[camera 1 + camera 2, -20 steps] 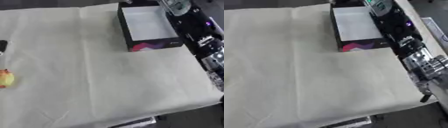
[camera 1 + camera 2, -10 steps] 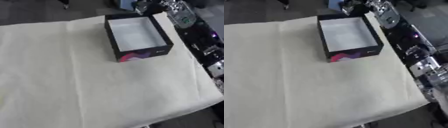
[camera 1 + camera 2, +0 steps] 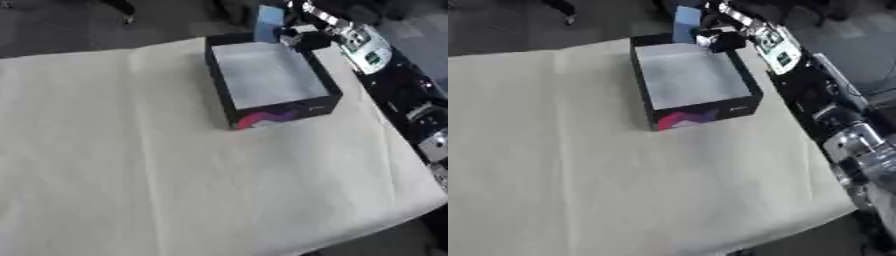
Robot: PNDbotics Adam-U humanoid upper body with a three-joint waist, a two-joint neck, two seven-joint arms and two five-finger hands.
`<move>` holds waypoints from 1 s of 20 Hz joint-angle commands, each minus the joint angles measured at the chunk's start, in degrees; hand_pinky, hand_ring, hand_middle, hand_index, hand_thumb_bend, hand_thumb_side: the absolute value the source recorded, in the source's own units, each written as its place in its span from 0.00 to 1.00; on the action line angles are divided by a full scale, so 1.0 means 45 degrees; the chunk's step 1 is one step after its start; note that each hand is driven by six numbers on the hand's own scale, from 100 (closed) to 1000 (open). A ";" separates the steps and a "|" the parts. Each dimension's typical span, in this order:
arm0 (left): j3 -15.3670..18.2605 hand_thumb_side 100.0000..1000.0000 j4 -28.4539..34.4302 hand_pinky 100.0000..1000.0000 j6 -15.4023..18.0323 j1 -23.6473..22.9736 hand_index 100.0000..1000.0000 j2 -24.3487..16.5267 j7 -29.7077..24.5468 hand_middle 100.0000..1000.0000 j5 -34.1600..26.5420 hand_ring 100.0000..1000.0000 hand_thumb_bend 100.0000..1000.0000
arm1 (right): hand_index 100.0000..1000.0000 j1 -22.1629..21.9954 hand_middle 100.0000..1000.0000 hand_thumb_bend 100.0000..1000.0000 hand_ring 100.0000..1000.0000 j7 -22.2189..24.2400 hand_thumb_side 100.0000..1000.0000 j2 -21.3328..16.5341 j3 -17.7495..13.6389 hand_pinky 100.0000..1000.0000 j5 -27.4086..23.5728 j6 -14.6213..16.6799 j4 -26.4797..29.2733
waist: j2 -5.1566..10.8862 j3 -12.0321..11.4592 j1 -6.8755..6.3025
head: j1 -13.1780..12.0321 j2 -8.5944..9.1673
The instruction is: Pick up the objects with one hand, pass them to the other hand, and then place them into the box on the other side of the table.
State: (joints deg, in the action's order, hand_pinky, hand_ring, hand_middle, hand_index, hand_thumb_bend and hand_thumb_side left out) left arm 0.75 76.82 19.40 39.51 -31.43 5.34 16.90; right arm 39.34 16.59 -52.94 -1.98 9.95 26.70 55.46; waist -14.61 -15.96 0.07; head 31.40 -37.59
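Box (image 3: 271,82) first: in the left eye view it sits toward the far right of the cream-covered table (image 3: 131,165), black-walled with a pale floor that looks empty, a red and purple mark on its near wall. Our right arm runs along the table's right edge, and its hand (image 3: 302,37) shows at the box's far right corner beside a pale blue piece (image 3: 269,22); the fingers are holding that piece. We see no left hand.

In the right eye view the same hand (image 3: 721,39) hangs just over the far rim, the blue piece above the far wall rather than inside. Judging the step to be the placing, we should bring the hand inward over the pale floor, lower it clear of the walls, and only then let go, so nothing catches the rim or drops behind the box.
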 commanded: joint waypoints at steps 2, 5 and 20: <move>0.0432 0.30 0.0164 0.80 -0.0080 0.0014 0.78 -0.0801 0.0392 0.65 -0.0171 0.66 0.39 | 0.64 0.0114 0.29 0.00 0.92 -0.0042 0.30 -0.0715 0.0077 0.75 0.1331 0.0681 -0.0478 | 0.0200 -0.0058 -0.0003 | -0.0033 0.0023; 0.0558 0.30 0.0169 0.80 -0.0117 -0.0066 0.78 -0.0977 0.0556 0.65 -0.0193 0.67 0.40 | 0.85 0.0110 0.50 0.08 1.00 0.0022 0.30 -0.0686 0.0079 0.79 0.2195 0.1233 -0.0714 | 0.0198 -0.0095 0.0009 | -0.0103 -0.0016; 0.0836 0.29 0.0059 0.79 -0.0257 -0.0285 0.79 -0.1339 0.0920 0.65 -0.0166 0.67 0.40 | 1.00 0.0085 0.82 0.13 1.00 -0.0441 0.12 -0.0780 -0.0326 0.90 0.4669 0.2293 0.0249 | 0.0246 -0.0092 0.0058 | -0.0547 -0.0282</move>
State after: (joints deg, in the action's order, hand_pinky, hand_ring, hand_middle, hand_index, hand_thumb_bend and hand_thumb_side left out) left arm 3.66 76.49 18.18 37.62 -34.85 9.19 16.39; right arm 39.01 14.98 -53.67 -2.53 31.40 37.16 55.20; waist -14.61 -16.42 0.43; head 29.19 -38.70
